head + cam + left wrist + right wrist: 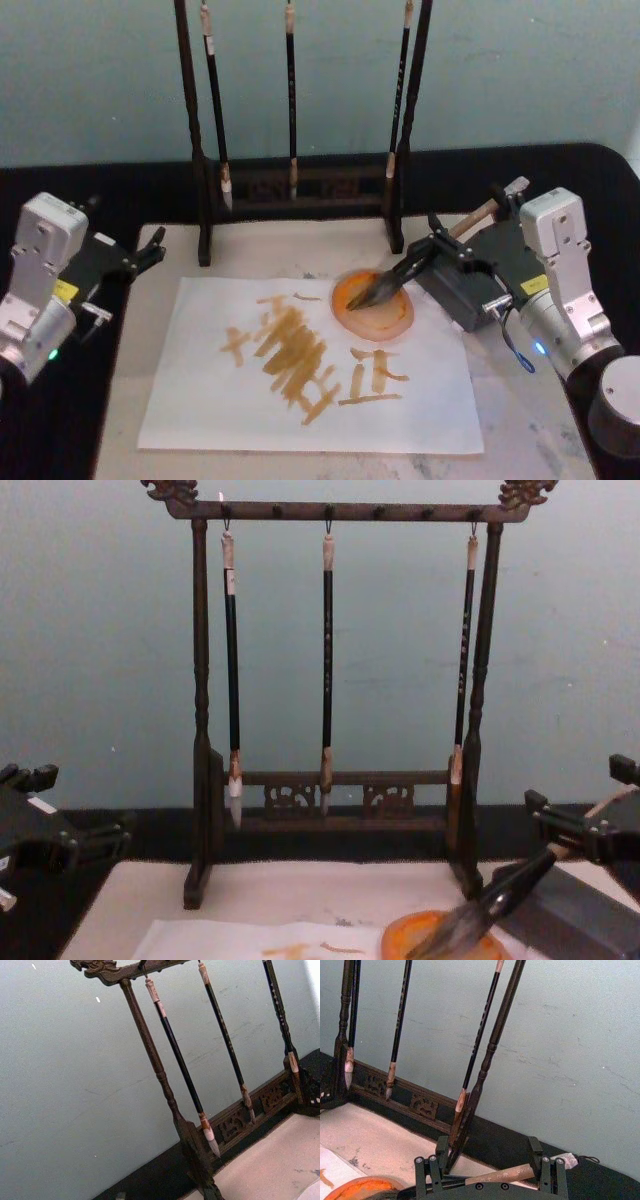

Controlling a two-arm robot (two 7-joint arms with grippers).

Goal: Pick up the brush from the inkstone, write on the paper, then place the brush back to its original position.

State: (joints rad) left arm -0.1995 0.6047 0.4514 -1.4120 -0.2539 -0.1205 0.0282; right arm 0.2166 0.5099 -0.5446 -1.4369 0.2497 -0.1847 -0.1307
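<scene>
The brush [400, 275] lies slanted, its bushy dark tuft resting on the round orange-stained inkstone [392, 318]. Its pale handle [500, 1176] runs back to the right through my right gripper [448, 243]. That gripper is open, its fingers spread along the handle. From the chest the brush [500, 895] rises from the inkstone [400, 942] towards the right gripper [583, 798]. The paper [200, 410], white with several orange strokes, lies flat in front of the inkstone. My left gripper [148, 250] is parked open at the mat's left edge, also seen from the chest [70, 805].
A dark wooden brush stand [300, 185] holding three thin black-handled brushes stands behind the paper and close to the right gripper [489, 1160]. The cream mat [520, 430] lies under everything on a black table. A pale wall is behind.
</scene>
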